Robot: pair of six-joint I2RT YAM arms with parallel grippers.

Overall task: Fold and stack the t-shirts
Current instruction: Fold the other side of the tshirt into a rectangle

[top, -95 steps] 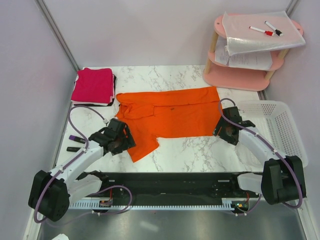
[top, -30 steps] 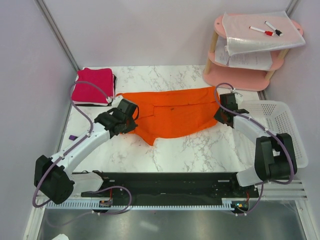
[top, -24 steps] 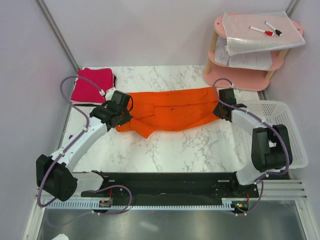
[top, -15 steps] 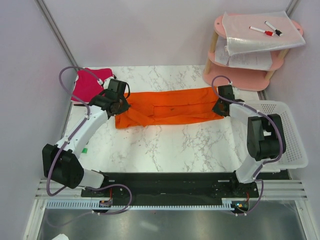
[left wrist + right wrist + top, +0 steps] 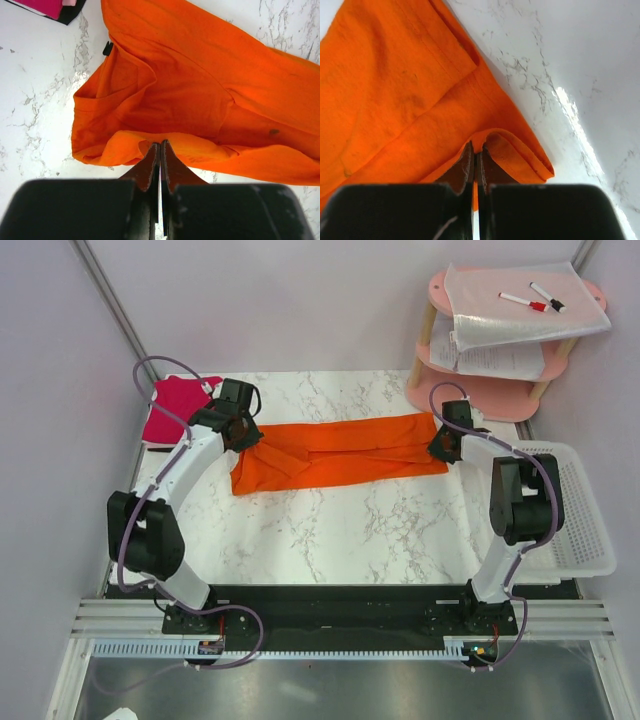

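since three seconds back we have carried both hands to the far side of the desk (image 5: 380, 530), doubling the orange shirt (image 5: 340, 452) into a long band. our left hand (image 5: 159, 145) is clenched on the shirt's folded edge at its left end, our right hand (image 5: 476, 147) likewise at its right end. the shirt lies near the pink shirt (image 5: 170, 410) at the far left corner.

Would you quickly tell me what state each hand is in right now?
Left hand: closed, pinching a fold of the orange shirt.
Right hand: closed, pinching the orange shirt's other end.
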